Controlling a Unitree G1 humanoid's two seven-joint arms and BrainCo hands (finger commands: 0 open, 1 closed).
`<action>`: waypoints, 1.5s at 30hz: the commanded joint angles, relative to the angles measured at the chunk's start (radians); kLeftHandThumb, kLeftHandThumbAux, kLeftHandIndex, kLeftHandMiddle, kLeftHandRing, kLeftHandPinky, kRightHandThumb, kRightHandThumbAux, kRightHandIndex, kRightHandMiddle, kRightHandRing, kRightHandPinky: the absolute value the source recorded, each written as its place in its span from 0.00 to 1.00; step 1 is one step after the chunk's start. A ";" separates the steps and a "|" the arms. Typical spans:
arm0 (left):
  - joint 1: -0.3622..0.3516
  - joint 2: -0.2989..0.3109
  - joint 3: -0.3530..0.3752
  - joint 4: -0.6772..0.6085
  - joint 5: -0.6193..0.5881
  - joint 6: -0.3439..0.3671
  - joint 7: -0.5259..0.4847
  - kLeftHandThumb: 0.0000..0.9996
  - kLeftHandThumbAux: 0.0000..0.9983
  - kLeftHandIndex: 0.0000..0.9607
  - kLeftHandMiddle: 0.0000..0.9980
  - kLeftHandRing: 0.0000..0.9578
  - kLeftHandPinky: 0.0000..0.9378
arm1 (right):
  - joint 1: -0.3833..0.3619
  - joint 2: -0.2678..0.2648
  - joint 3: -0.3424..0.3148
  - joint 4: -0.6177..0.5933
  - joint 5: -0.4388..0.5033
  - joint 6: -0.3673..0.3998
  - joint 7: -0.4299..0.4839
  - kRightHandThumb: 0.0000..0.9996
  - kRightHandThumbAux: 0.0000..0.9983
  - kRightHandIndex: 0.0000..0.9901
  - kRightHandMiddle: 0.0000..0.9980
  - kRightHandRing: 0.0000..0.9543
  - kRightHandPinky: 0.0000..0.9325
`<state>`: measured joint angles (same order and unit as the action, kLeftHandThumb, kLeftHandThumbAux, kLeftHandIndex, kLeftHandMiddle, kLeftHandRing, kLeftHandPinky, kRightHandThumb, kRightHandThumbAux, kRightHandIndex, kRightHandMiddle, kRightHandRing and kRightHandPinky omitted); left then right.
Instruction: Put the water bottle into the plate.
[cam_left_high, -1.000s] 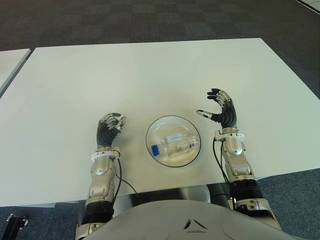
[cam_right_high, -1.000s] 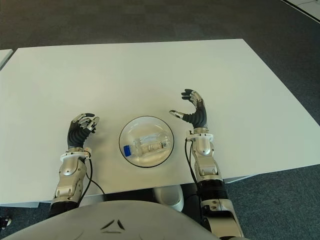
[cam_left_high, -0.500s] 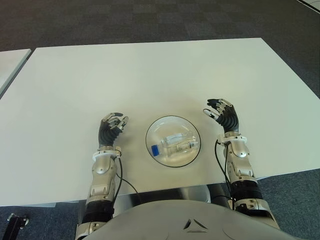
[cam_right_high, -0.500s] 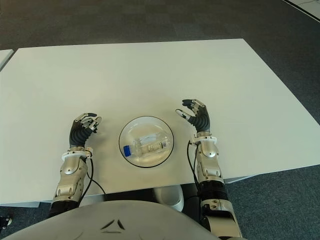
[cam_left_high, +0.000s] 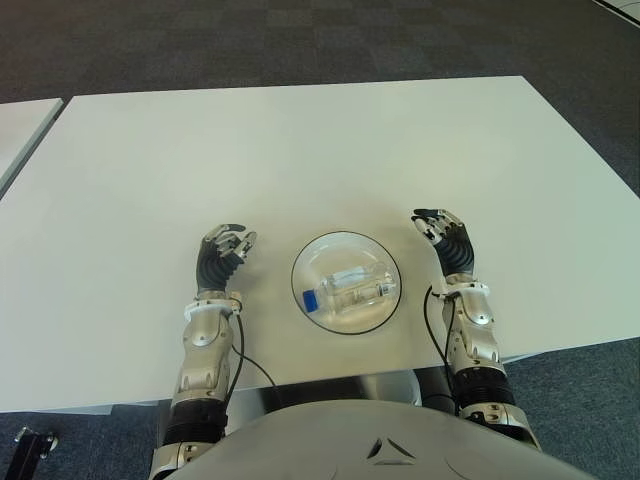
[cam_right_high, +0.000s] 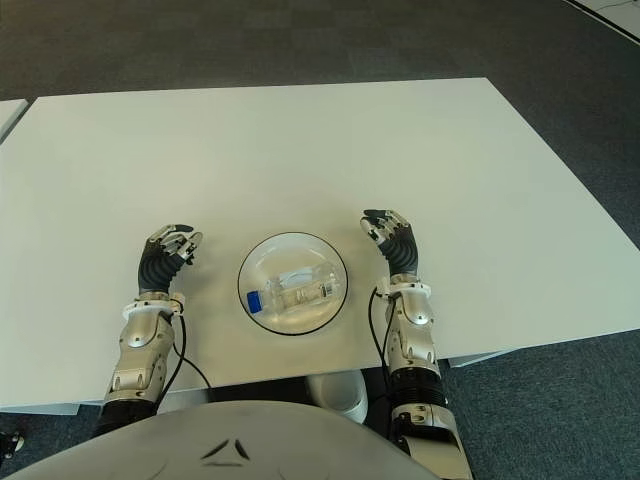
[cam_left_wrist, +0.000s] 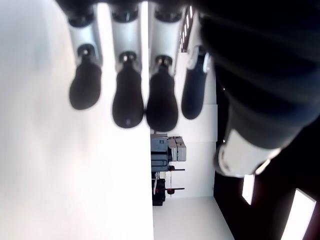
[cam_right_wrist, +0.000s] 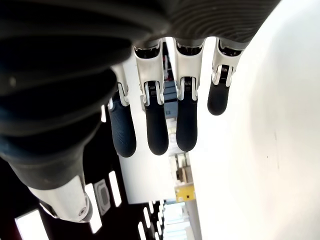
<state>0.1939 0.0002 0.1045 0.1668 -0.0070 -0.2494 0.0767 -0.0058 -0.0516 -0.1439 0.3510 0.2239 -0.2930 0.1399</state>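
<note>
Across the white table (cam_left_high: 300, 140) that fills most of your view, you have one plate (cam_left_high: 310, 262), one water bottle (cam_left_high: 352, 288) and two hands, nothing else on the surface; the plate, a round clear dish near the front edge, sits between the hands; the left hand (cam_left_high: 222, 252) shows just beside the plate on its left and the right hand (cam_left_high: 447, 238) just beside it on its right, each with fingers loosely curled and gripping nothing, which both wrist views confirm; the bottle lies on its side inside the plate, blue cap (cam_left_high: 310, 299) toward your left, so the placing looks done to you; should you need to shift it, judge it light, smooth and likely to roll, its thin clear wall probably giving under a squeeze; take it around the middle of the body, across its length, rather than by the small cap.
</note>
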 joint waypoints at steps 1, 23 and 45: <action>-0.005 0.000 0.003 0.019 -0.004 0.000 -0.003 0.71 0.72 0.45 0.73 0.75 0.75 | 0.008 0.014 -0.012 0.014 0.015 0.031 0.002 0.70 0.73 0.44 0.52 0.56 0.58; -0.008 0.006 0.002 0.043 -0.010 -0.041 -0.008 0.71 0.72 0.45 0.74 0.75 0.76 | 0.006 0.016 -0.035 0.026 0.009 0.009 0.029 0.70 0.73 0.44 0.53 0.56 0.59; 0.003 0.002 0.000 0.031 -0.010 -0.031 -0.001 0.71 0.72 0.45 0.72 0.73 0.72 | 0.042 0.027 0.006 -0.040 -0.100 0.033 -0.060 0.71 0.73 0.44 0.53 0.55 0.56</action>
<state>0.1889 0.0044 0.1035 0.1966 -0.0184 -0.2912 0.0767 0.0221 -0.0308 -0.1485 0.3248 0.1503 -0.2907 0.1015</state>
